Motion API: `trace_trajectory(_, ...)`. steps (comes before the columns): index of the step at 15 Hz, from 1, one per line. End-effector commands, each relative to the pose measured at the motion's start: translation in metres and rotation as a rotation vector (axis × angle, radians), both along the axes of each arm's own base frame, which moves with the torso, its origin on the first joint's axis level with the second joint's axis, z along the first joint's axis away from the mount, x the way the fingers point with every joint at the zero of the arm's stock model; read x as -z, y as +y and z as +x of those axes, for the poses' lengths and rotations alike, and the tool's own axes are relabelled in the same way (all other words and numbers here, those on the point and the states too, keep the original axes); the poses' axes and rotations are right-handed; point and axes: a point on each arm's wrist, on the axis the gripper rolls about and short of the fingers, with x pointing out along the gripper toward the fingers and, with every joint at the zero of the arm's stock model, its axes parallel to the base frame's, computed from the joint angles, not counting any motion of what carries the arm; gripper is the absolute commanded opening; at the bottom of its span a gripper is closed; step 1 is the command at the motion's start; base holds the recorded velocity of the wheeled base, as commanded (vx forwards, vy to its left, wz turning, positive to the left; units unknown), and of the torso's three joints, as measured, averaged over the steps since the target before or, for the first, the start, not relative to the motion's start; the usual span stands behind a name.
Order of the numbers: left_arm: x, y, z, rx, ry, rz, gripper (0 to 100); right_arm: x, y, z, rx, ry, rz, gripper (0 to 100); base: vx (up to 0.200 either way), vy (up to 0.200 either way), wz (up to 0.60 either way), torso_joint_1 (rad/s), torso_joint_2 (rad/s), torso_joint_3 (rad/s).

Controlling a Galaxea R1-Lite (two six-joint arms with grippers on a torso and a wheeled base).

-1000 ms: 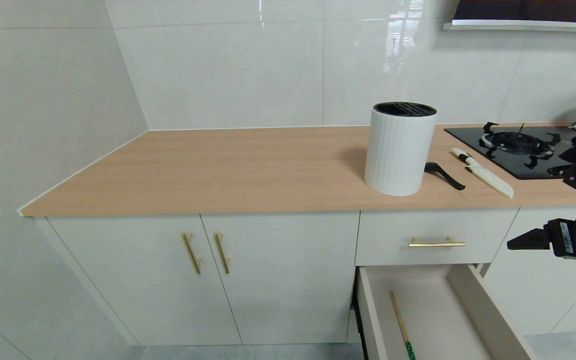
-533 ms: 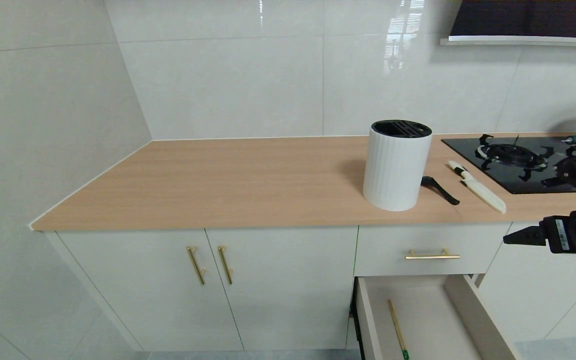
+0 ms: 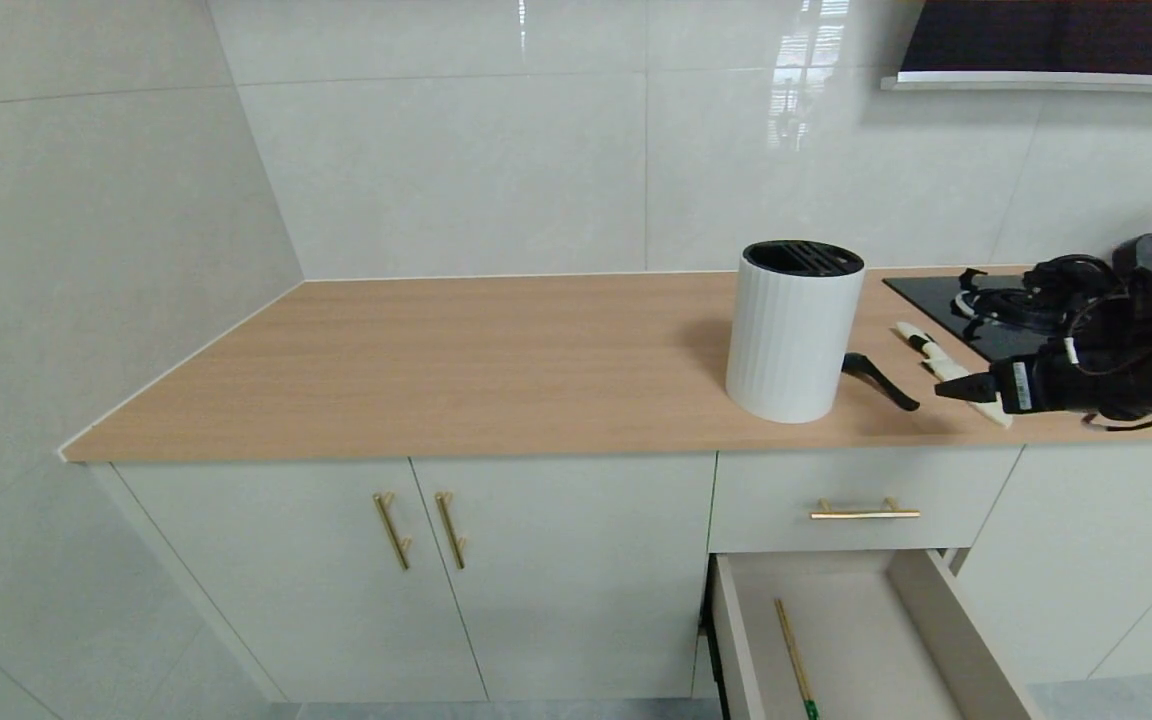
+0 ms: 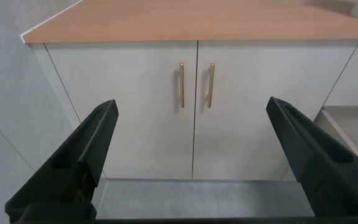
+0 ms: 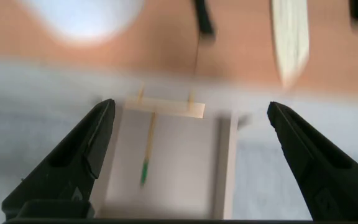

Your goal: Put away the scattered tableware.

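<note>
Head view checked first against its two earlier pictures. Found the right gripper [image 3: 958, 388] moved across toward the things on the counter, at about the same height. Located it at the blade end of the knife [image 3: 924, 346], above or touching it; could not tell which. Noted a shift of the whole picture between the oldest picture and the next, and attributed it to the camera, not to the things. Found the knife, the black-handled utensil [image 3: 881, 380] and the white holder [image 3: 794, 340] unmoved on the counter, with the knife lying flat between utensil and hob [image 3: 936, 298]. Judged the step to be an approach to the black-handled utensil, with no grasp made and nothing on the counter put away yet.

Right wrist view consulted for what the head view left unclear. Confirmed the right gripper [image 5: 189, 106] spread wide with nothing held. Saw the knife [image 5: 289, 37] beyond one finger rather than centred in the gap. Saw also the open drawer [image 5: 179, 180] below, with the chopsticks [image 5: 146, 152] lying inside.

Left wrist view consulted last. Confirmed the left gripper [image 4: 191, 102] likewise wide open and empty, held low facing the cabinet doors [image 4: 123, 106], well apart from the knife.
</note>
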Motion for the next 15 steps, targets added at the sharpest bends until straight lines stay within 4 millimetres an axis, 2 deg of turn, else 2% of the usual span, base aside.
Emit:
trace_trajectory(1,0.000,0.000,0.000,0.000,0.001,0.000,100,0.041,-0.002,0.060,-0.023,0.035,-0.009,100,0.000,0.000,0.00,0.000,0.00,0.000)
trace_trajectory(3,0.000,0.000,0.000,0.000,0.001,0.000,100,0.062,0.003,0.079,-0.070,0.038,-0.040,100,0.000,0.000,0.00,0.000,0.00,0.000)
trace_trajectory(7,0.000,0.000,0.000,0.000,-0.001,-0.001,100,0.086,0.006,0.103,-0.110,-0.047,-0.075,100,0.000,0.000,0.00,0.000,0.00,0.000)
trace_trajectory(15,0.000,0.000,0.000,0.000,0.001,0.000,100,0.084,-0.003,0.115,-0.095,-0.079,-0.034,100,0.000,0.000,0.00,0.000,0.00,0.000)
